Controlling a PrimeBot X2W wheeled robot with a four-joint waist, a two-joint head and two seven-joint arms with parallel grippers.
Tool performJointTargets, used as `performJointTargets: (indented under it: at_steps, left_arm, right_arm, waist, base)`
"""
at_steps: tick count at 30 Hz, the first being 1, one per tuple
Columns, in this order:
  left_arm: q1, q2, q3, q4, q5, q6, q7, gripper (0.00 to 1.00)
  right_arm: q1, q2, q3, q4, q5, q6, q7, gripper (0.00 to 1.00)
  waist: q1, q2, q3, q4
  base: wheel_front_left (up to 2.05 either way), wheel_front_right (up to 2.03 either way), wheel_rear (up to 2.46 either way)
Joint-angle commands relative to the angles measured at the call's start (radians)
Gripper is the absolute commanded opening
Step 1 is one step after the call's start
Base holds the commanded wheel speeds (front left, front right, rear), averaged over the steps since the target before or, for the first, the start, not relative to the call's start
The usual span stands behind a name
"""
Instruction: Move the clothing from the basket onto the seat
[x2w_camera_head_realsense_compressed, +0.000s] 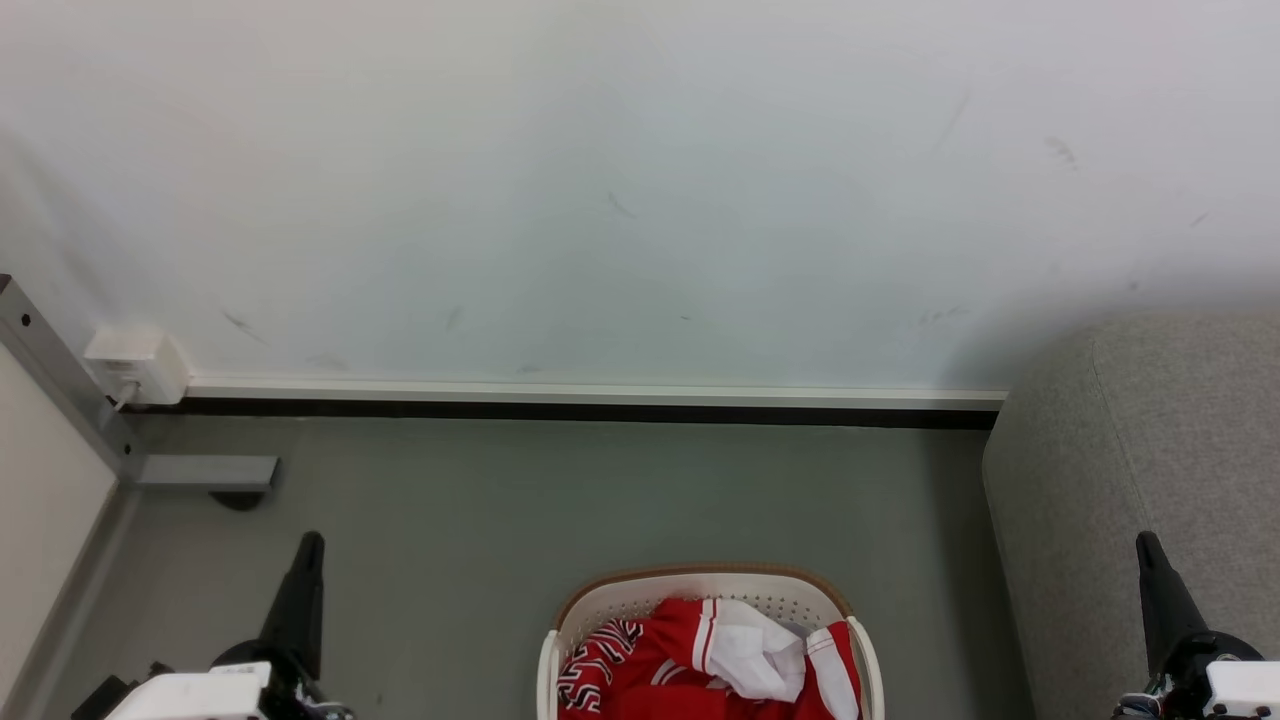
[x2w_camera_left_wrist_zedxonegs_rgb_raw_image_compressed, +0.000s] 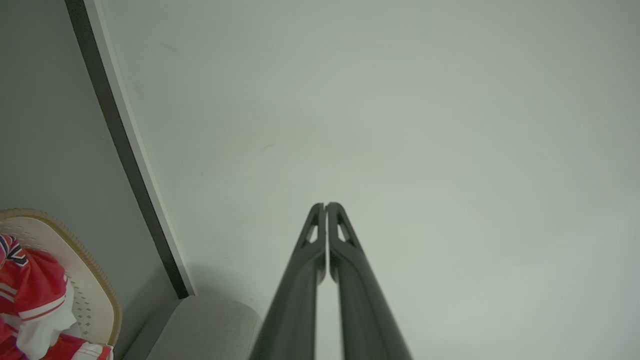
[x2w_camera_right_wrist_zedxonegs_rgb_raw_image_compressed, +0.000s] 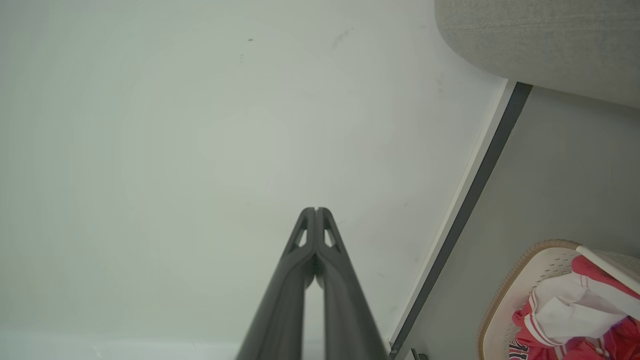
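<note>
Left gripper (x2w_camera_head_realsense_compressed: 308, 548) and right gripper (x2w_camera_head_realsense_compressed: 1148, 545) stood at the lower corners of the head view, each with its 2 dark fingers pressed together, holding nothing. Between them, the oval cream-white perforated plastic basket (x2w_camera_head_realsense_compressed: 700, 574) sat on the floor with the red-and-white jersey clothing (x2w_camera_head_realsense_compressed: 690, 665) heaped inside. The large grey fabric seat (x2w_camera_head_realsense_compressed: 1150, 440) lay near, on the right.

Left wrist view: fingers met tip to tip, aimed at the wall.

Right wrist view: likewise closed.

Recommended procedure: spread 1 gripper before descent, enter from above, pinch a raised fold, lift it clear of the basket.
</note>
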Motion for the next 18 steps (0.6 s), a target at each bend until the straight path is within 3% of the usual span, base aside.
performJointTargets:
  at_steps: [1,18]
  left_arm:
    - [-0.008,0.002,0.002,0.000,-0.014,-0.003,0.003,0.00]
    - [-0.008,0.002,0.002,0.000,-0.014,-0.003,0.003,0.00]
  right_arm:
    - [-0.012,-0.002,-0.003,-0.004,0.002,-0.003,0.002,0.00]
    - [-0.012,-0.002,-0.003,-0.004,0.002,-0.003,0.002,0.00]
  waist:
    - [0.0000,-0.0001,0.000,0.000]
    - [0.0000,-0.0001,0.000,0.000]
  base:
    - [0.00,0.00,0.00]
    - [0.00,0.00,0.00]
